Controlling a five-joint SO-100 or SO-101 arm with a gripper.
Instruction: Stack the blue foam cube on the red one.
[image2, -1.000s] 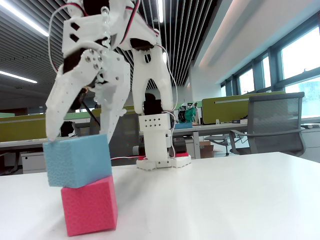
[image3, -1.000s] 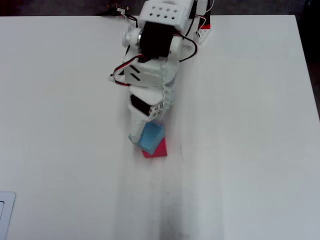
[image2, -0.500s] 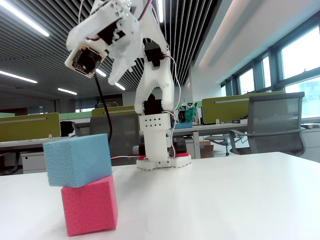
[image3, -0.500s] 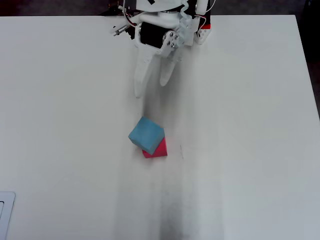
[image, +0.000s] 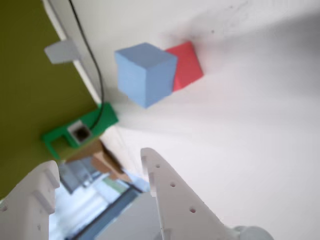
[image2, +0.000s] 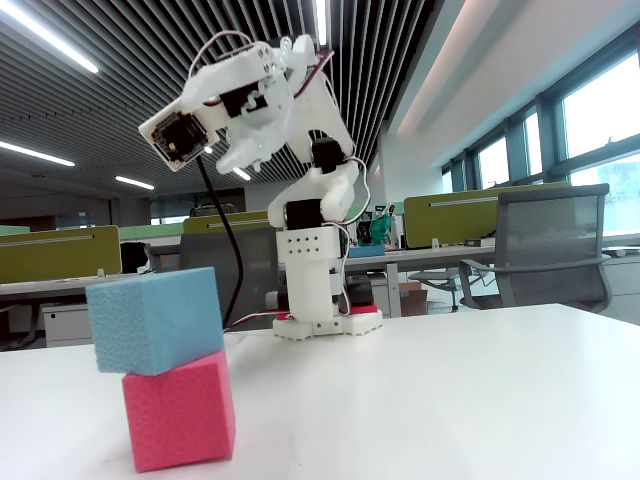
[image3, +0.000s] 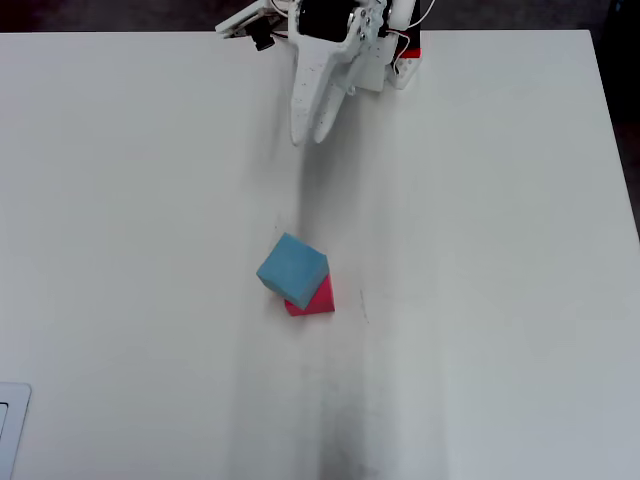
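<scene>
wrist view: blue foam cube (image: 146, 73) is sitting on the red one (image: 187, 65), twisted, a corner pointing twd the cam; no long axis. jaws are showing spread apart w/ nothing between, well off the stack.

fixed view: blue cube is overhanging the red one to the left, a bit tilted, on the white bench (image2: 480, 390). arm is folding back high over its base (image2: 325, 322).

overhead view: blue is covering most of red, rotated diamond-wise; jaws near the far edge, gap unclear here.
</scene>
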